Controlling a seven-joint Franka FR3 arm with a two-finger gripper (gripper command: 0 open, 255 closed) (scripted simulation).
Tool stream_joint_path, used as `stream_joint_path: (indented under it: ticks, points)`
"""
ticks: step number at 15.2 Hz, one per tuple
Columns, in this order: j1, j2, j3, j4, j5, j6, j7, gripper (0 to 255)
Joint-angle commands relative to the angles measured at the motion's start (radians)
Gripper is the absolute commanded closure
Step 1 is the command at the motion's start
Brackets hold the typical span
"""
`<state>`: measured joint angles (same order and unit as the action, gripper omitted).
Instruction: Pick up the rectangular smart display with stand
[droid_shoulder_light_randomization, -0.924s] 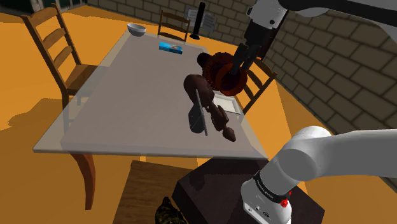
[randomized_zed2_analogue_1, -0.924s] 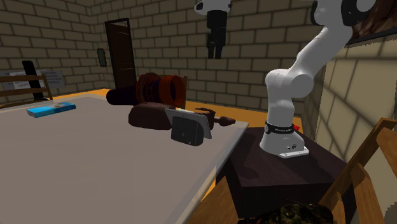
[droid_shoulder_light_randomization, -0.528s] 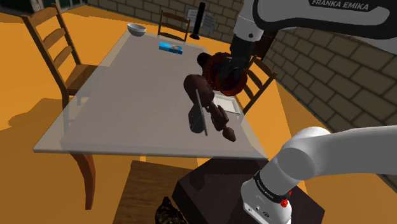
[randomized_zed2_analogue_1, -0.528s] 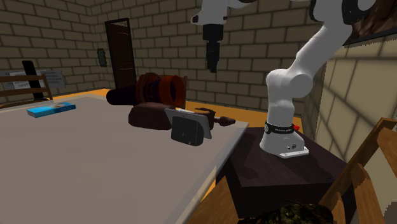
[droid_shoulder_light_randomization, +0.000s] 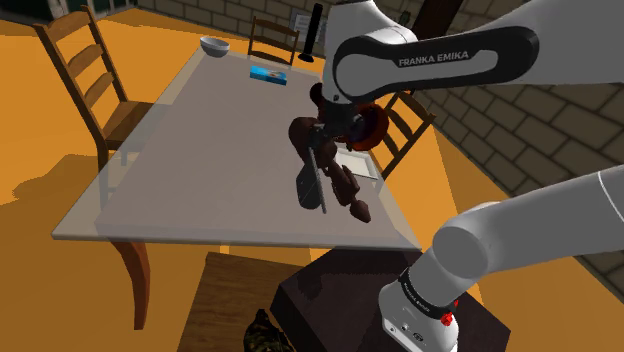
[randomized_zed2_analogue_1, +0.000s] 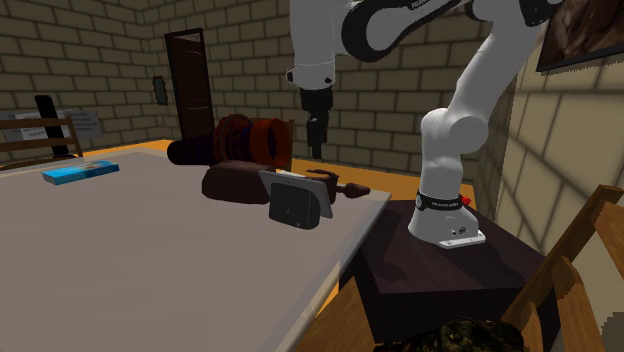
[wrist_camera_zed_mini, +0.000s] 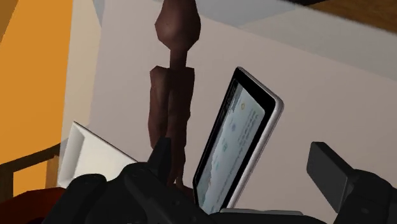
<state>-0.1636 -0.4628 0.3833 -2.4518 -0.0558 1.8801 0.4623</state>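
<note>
Item 1, gripper: mine, all black, two fingers standing well apart with nothing clasped. It hangs pointing down above the table and touches nothing.

Item 2, smart display: rectangular, with a dark face and a pale rim, propped at a tilt on the grey table near the edge closest to the dark box under my base. In the second exterior view its dark back shows at about 7 o'clock from my gripper, a little below it. In the wrist view it sits between my two fingers and neither one touches it; pale icons show on the screen.

Item 3, carved figure: brown and long, lying just beside the display.

Item 4, ringed object: reddish brown, beyond the display.

Item 5, tray: white and flat, at 2 o'clock from the display in the shoulder view.

Item 6, book: blue, well apart, between 11 and 12 o'clock.

Item 7, bowl: pale, at 11 o'clock, near the far end.

Item 8, chair: wooden, at 10 o'clock beside the table
</note>
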Motion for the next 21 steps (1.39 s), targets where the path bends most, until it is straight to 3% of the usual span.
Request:
stream_joint_path:
  ticks: [1,5,14,15,21]
  points:
    - [-0.033,0.096,0.055,0.009,-0.038,0.042,0.13,0]
    - [-0.088,0.262,0.124,0.041,-0.131,0.077,0.353,0]
    - [-0.094,0.336,0.133,-0.001,-0.174,0.175,0.408,0]
    - [-0.095,0.336,0.132,0.0,-0.175,0.175,0.407,255]
    - [-0.095,0.337,0.132,0.001,-0.175,0.175,0.407,255]
